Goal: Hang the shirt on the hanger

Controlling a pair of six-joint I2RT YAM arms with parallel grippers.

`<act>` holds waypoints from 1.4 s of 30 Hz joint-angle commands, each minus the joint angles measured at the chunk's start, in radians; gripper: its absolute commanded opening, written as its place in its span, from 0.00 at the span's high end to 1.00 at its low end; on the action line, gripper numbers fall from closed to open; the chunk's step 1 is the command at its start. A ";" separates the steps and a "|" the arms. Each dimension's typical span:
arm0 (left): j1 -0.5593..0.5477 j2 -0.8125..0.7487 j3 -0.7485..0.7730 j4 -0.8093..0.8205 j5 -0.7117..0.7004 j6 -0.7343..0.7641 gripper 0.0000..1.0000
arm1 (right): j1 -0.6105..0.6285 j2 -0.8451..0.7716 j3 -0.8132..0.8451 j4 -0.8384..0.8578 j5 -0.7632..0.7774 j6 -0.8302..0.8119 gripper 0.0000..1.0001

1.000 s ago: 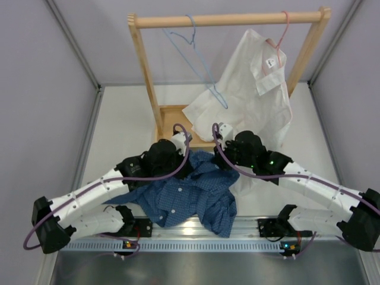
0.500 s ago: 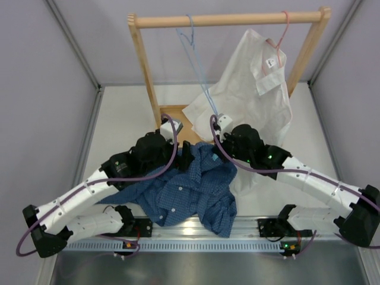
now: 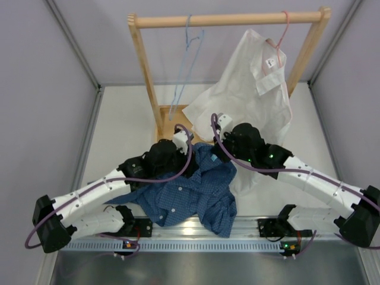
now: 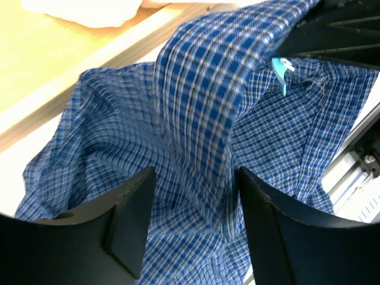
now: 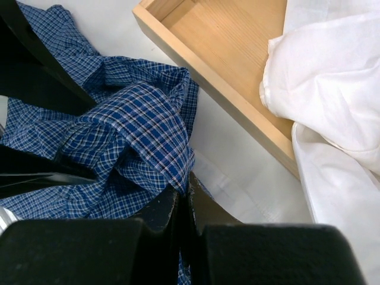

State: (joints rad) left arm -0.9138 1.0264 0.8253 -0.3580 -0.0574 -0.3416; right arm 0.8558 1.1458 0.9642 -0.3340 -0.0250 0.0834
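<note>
The dark blue checked shirt (image 3: 190, 193) lies crumpled on the table between both arms. In the left wrist view, a raised ridge of the shirt (image 4: 196, 119) runs up between the fingers of my left gripper (image 4: 193, 208). That gripper is open and holds nothing. My left gripper (image 3: 187, 165) hovers over the shirt's upper part. My right gripper (image 5: 187, 193) is shut on a folded edge of the shirt (image 5: 142, 130), at the garment's upper right corner (image 3: 221, 155). The light-blue hanger (image 3: 181, 77) hangs free from the wooden rod (image 3: 231, 20), tilted down to the left.
A white shirt (image 3: 255, 95) on a pink hanger (image 3: 284, 29) hangs at the rod's right end and drapes onto the table. The wooden rack's base tray (image 3: 169, 116) stands just beyond the grippers, its rim (image 5: 214, 77) close to my right gripper. Grey walls flank the table.
The hanger's lower end, earlier pulled right toward the right gripper, has swung left and hangs loose. My left gripper has opened; its arm reached forward and came back.
</note>
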 commanded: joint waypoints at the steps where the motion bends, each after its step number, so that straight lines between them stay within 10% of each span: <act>1: 0.006 0.023 -0.014 0.134 0.036 -0.019 0.41 | 0.015 -0.041 0.031 0.004 -0.016 0.018 1.00; 5: 0.006 0.046 -0.034 0.172 0.036 -0.049 0.56 | 0.015 -0.037 0.033 0.004 0.010 0.032 1.00; 9: 0.006 0.028 -0.029 0.127 -0.019 -0.080 0.99 | 0.012 -0.026 0.034 -0.005 0.063 0.053 1.00; 14: 0.007 -0.051 0.060 -0.083 -0.183 -0.119 1.00 | -0.015 0.022 0.064 -0.057 0.092 0.095 0.99; 24: 0.006 -0.111 0.078 -0.179 -0.147 -0.201 1.00 | -0.024 -0.063 0.159 -0.062 0.122 0.196 0.00; 42: 0.006 -0.246 -0.227 0.017 -0.219 -0.401 1.00 | -0.037 0.334 0.997 -0.344 0.276 0.242 0.09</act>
State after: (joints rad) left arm -0.9104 0.7670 0.6117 -0.4274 -0.2779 -0.7174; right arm 0.8112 1.3884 1.8183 -0.5426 0.1814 0.3679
